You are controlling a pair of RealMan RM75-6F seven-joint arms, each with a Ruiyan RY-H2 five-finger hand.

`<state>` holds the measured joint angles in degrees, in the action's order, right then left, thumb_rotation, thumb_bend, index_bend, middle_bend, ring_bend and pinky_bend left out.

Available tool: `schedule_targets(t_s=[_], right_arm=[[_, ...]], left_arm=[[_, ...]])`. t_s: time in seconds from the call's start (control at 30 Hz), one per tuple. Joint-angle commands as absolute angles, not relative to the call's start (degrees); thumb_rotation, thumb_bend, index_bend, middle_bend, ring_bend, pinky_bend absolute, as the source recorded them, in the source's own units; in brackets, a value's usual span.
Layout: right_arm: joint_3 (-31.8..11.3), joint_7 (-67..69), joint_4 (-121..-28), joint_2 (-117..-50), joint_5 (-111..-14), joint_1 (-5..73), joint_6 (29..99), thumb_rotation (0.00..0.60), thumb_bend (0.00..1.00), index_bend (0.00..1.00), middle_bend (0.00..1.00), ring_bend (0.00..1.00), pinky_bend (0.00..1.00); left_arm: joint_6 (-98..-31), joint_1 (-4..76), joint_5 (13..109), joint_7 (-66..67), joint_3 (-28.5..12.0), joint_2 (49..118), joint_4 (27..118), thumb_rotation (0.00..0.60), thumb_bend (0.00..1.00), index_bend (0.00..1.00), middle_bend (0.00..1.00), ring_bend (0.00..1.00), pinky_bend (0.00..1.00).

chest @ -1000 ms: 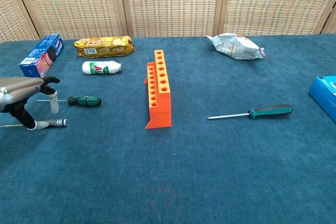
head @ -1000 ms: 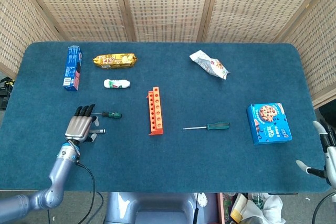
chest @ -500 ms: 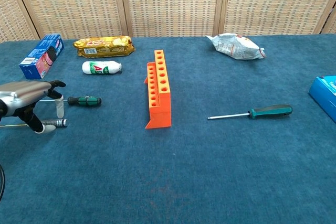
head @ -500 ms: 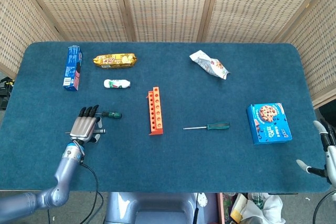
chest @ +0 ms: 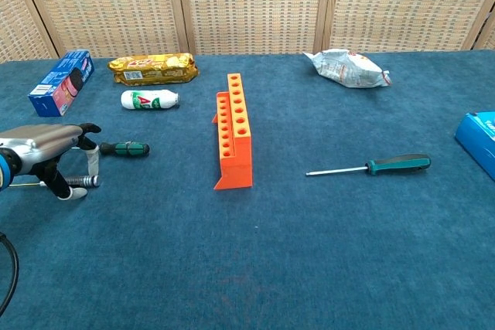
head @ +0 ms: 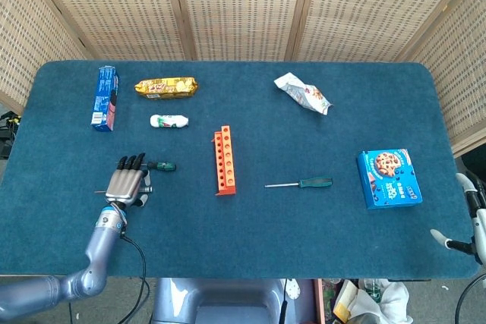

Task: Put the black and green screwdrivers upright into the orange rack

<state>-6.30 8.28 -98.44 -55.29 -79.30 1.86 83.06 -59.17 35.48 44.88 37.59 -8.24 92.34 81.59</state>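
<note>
We log the left hand (head: 127,184) low over the blue table (head: 250,248), near its left front area; in the chest view the same left hand (chest: 48,156) has fingers curved downward with the thumb set apart, fingertips (chest: 91,128) on either side of the grey knurled handle of a small tool. We cannot tell whether they touch it; it lies flat and is not lifted. This small tool lies under the hand.

The black and green screwdriver (head: 162,165) lies well left of the orange rack (head: 223,160), which stands mid-table with its holes facing up. A longer screwdriver with a teal handle (head: 300,184) lies flat to the right of the rack, apart from it.

The right hand (head: 465,218) shows only at the right edge of the head view, off the table; we cannot tell its finger state.

Also noted: blue cookie box (head: 388,178), crumpled white snack bag (head: 303,93), gold snack pack (head: 165,86), small white bottle (head: 169,121), blue biscuit box (head: 105,97).
</note>
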Motion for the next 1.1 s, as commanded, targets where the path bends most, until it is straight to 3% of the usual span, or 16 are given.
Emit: schedule_targets(t_s=[0.03, 0.4, 0.77, 0.93, 1.1], right_arm=[[-6.3, 8.4, -98.4, -55.2, -79.3, 1.9, 83.1, 0.600, 0.00, 0.00, 0.00, 0.00, 0.00], [-6.3, 8.5, -98.5, -55.2, -79.3, 2.0, 82.9, 0.600, 0.00, 0.00, 0.00, 0.00, 0.00], [-6.2, 8.4, -98.7, -55.2, -79.3, 1.9, 83.1, 0.600, 0.00, 0.00, 0.00, 0.00, 0.00], [-6.3, 7.9, -98.7, -55.4, -78.9, 2.1, 82.8, 0.600, 0.00, 0.00, 0.00, 0.00, 0.00], [-6.7, 7.6, -98.7, -55.5, -77.9, 2.1, 82.6, 0.600, 0.00, 0.00, 0.00, 0.00, 0.00]], left_arm=[[-59.2, 35.7, 44.5, 37.7, -8.1, 92.6, 81.1, 0.600, 0.31, 0.50, 0.00, 0.00, 0.00], [-60.7, 35.7, 44.4, 37.1, -8.4, 91.0, 83.3, 0.600, 0.37, 0.64, 0.00, 0.00, 0.00], [-63.7, 34.4, 53.7, 27.1, -11.7, 82.6, 98.0, 0.600, 0.37, 0.66, 0.00, 0.00, 0.00], [-60.7, 34.3, 57.4, 14.7, -16.1, 78.4, 104.3, 0.600, 0.37, 0.67, 0.00, 0.00, 0.00], [-56.3, 34.3, 62.2, -8.6, -23.6, 77.2, 108.1, 0.600, 0.38, 0.67, 0.00, 0.00, 0.00]])
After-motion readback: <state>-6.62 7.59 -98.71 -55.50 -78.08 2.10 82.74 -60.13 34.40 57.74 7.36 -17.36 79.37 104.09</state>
